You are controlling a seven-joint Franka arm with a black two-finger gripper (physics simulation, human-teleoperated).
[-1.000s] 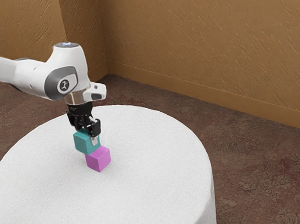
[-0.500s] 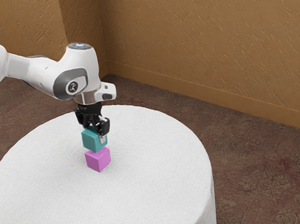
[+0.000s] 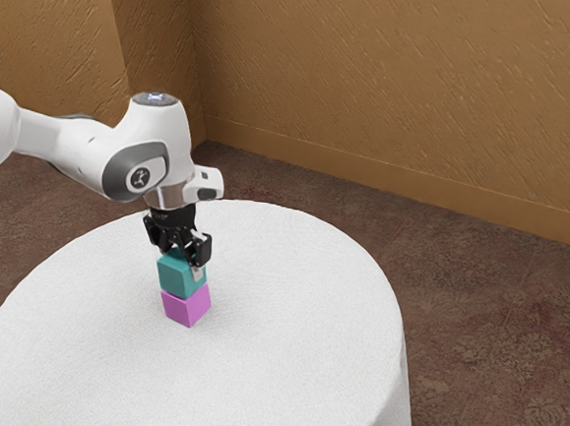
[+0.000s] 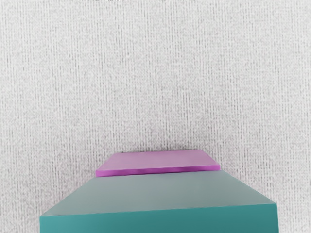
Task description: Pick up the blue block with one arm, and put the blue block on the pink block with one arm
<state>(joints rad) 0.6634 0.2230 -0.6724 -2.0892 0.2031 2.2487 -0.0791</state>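
The teal-blue block (image 3: pixel 177 275) sits squarely on top of the pink block (image 3: pixel 184 306) on the round white table (image 3: pixel 284 351). My black gripper (image 3: pixel 184 262) comes down from above and is shut on the blue block, its fingers at two opposite sides. In the wrist view the blue block (image 4: pixel 160 204) looms large just under my hand, with a strip of the pink block (image 4: pixel 155 162) showing beyond it.
The white tablecloth drapes over the table's rounded edge (image 3: pixel 395 380) at the exterior view's right. Brown carpet (image 3: pixel 495 308) and tan walls (image 3: pixel 395 74) surround the table.
My gripper carried the blue block toward the exterior view's right and lowered it, from beside and above the pink block to resting on top of it.
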